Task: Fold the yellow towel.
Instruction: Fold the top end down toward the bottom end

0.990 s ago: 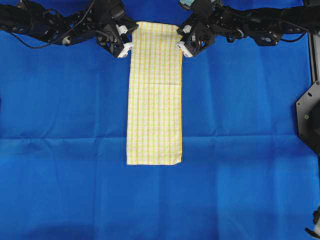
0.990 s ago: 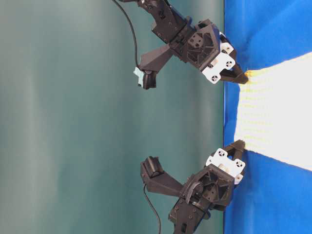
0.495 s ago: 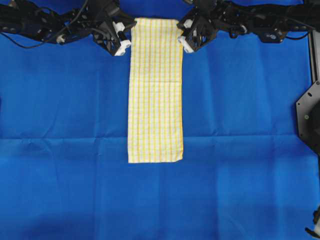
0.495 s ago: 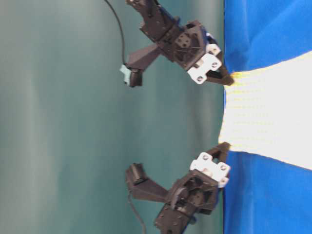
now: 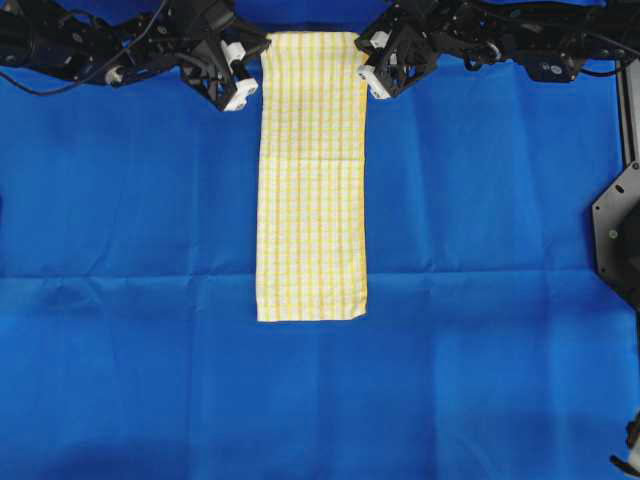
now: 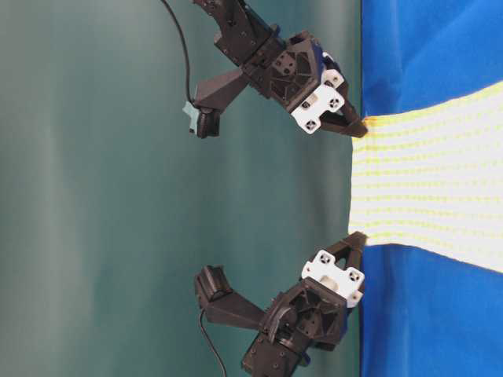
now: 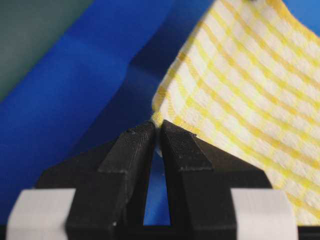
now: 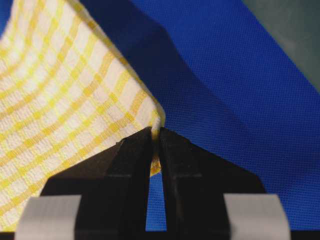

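Towel [image 5: 310, 180] lies as a long narrow strip on the blue sheet [image 5: 120, 250], centred left to right in the overhead view. Its far end is held at both corners.

Left gripper [image 5: 252, 78] has its jaws pressed together on the towel's far left corner. In the left wrist view the corner [image 7: 159, 120] sits right at the black fingertips [image 7: 135, 145], with the rest of the cloth running up and to the right. Right gripper [image 5: 366, 72] likewise pinches the far right corner. In the right wrist view the yellow hem [image 8: 156, 131] is caught in the slit between the tips, and the cloth spreads away to the left.

The table-level view is turned on its side. It shows what the overhead view does not: both held corners are off the sheet, and the far edge is stretched taut between the left gripper [image 6: 360, 238] and the right gripper [image 6: 357, 129]. The cloth slopes from there down to the sheet. The overhead view alone gives the full length, the near end [image 5: 310, 318] flat on the sheet, and a faint crosswise crease [image 5: 310, 163] about midway.

Long axis runs from the grippers straight toward the near table edge, short edges square to it.
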Available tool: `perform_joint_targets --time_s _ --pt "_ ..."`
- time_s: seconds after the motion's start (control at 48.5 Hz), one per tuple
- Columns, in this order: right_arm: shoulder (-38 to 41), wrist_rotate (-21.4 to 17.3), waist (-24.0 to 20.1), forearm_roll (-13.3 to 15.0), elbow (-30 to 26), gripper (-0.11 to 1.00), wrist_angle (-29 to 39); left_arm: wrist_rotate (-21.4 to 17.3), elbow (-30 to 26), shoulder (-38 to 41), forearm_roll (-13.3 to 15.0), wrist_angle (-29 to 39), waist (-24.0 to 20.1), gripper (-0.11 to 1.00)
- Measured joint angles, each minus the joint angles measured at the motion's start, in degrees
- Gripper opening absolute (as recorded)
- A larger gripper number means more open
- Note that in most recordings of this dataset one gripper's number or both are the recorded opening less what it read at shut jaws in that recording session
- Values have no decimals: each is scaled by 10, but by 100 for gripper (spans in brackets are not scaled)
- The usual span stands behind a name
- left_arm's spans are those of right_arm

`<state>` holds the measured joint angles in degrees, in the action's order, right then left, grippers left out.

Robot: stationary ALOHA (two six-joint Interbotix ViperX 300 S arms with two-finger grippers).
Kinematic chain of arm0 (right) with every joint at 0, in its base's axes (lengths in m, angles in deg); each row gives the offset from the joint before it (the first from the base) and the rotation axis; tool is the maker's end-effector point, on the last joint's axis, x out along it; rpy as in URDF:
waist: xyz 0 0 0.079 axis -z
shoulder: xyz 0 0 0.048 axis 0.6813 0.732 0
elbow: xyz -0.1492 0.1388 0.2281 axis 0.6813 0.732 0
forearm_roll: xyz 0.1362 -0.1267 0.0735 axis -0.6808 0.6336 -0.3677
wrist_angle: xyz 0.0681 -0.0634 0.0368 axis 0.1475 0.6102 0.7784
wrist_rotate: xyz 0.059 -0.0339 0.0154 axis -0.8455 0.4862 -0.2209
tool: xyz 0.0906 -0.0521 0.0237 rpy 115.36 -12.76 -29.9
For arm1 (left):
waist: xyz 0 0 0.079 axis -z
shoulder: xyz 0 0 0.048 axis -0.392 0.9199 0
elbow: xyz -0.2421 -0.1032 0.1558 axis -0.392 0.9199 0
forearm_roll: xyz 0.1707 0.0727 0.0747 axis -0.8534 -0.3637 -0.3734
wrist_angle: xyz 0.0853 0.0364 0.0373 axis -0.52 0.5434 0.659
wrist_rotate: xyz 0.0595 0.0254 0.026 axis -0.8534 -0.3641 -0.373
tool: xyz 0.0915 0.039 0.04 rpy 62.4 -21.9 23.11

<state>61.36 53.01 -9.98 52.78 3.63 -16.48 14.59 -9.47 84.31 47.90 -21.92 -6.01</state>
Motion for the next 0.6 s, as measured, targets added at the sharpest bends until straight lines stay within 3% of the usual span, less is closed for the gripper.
perform_joint_targets --time_s 0.309,0.598 --pt "-38 -5 -51 -4 47 4 -10 8 30 -23 2 1 51 5" --pt "-90 -7 -128 -29 98 4 -19 51 67 -79 3 2 134 5"
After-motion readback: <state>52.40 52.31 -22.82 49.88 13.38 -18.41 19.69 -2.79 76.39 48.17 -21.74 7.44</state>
